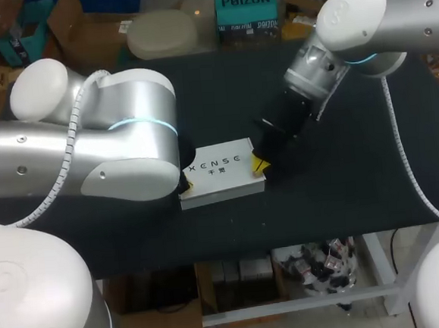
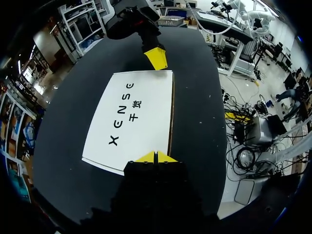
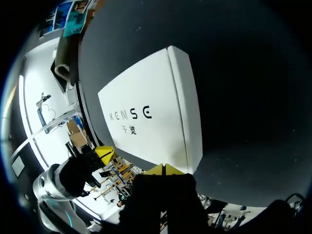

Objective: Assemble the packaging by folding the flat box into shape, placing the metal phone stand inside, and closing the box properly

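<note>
Left claw (image 2: 155,157) closed, right claw (image 3: 165,169) closed, lettered box (image 2: 131,117)

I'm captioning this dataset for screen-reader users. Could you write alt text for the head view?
A white box lies flat on the black table between two yellow-tipped grippers: the left gripper at one short end, the right gripper at the other.

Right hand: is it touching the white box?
Touching. In the left wrist view the right hand meets the far edge of the white box with no gap.
</note>
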